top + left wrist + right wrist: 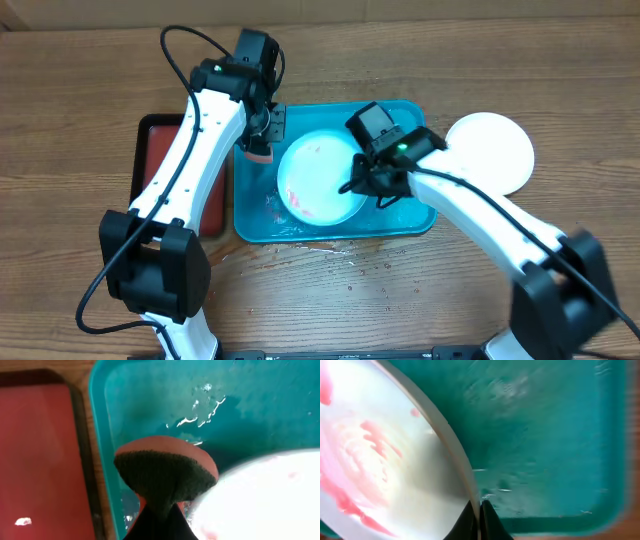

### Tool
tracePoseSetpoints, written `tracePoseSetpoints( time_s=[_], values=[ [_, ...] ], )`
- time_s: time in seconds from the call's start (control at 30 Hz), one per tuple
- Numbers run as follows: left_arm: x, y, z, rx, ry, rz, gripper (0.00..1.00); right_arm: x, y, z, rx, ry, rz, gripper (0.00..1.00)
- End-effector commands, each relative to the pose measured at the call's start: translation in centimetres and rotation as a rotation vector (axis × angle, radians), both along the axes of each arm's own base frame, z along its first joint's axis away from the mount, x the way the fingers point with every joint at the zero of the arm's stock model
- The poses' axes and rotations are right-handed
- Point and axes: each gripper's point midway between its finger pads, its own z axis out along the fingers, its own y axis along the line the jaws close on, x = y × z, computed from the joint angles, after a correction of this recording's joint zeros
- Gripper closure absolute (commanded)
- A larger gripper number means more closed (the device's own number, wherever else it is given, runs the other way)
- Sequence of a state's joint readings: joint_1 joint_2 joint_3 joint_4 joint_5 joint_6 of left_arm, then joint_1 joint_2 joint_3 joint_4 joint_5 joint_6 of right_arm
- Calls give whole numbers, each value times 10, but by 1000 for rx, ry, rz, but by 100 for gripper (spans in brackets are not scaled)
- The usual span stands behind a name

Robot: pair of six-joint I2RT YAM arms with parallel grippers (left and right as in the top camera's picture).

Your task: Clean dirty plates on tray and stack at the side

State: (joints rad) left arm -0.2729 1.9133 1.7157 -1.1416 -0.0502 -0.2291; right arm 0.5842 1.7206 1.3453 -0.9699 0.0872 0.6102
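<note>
A light cyan plate (pixel 318 178) with red smears is held up tilted over the turquoise tray (pixel 415 215). My right gripper (pixel 362 183) is shut on the plate's right rim; in the right wrist view the fingers (pixel 480 505) pinch the rim of the plate (pixel 380 455). My left gripper (pixel 262 135) is shut on a pink sponge with a dark scouring face (pixel 167 472), held over the tray's left part (pixel 150 405) just beside the plate (pixel 260 500). A clean white plate (pixel 492 152) lies on the table right of the tray. The yellow-green plate is out of view.
A dark red black-rimmed tray (pixel 158 160) lies left of the turquoise tray, also in the left wrist view (pixel 40 455). Water drops lie on the tray floor (pixel 200 415) and on the wooden table in front of it (pixel 340 252).
</note>
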Motion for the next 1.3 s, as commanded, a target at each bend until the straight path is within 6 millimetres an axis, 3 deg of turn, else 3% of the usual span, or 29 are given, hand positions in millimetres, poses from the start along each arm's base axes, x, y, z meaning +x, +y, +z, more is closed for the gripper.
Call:
tracePoseSetpoints(
  time_s=[0.0,0.17,0.33,0.83,1.1,1.27],
  values=[
    [-14,1,-25,-8,57,20,96,11,-31,40,-178,-182,-39,96],
    [-25,3,-47,-4,97,20,96,8,-47,59,-316,-272,-48,96],
    [-27,4,-54,-4,101,27,96,7,-55,81,-481,-405,-85,96],
    [-21,2,-53,-11,77,26,96,-12,-28,174,-851,-902,-35,96],
    [-20,2,-53,-12,73,26,96,-17,-30,203,-954,-1033,-79,96],
    [-20,2,-53,-12,73,26,96,-16,-30,204,-964,-1028,-68,96]
  ],
)
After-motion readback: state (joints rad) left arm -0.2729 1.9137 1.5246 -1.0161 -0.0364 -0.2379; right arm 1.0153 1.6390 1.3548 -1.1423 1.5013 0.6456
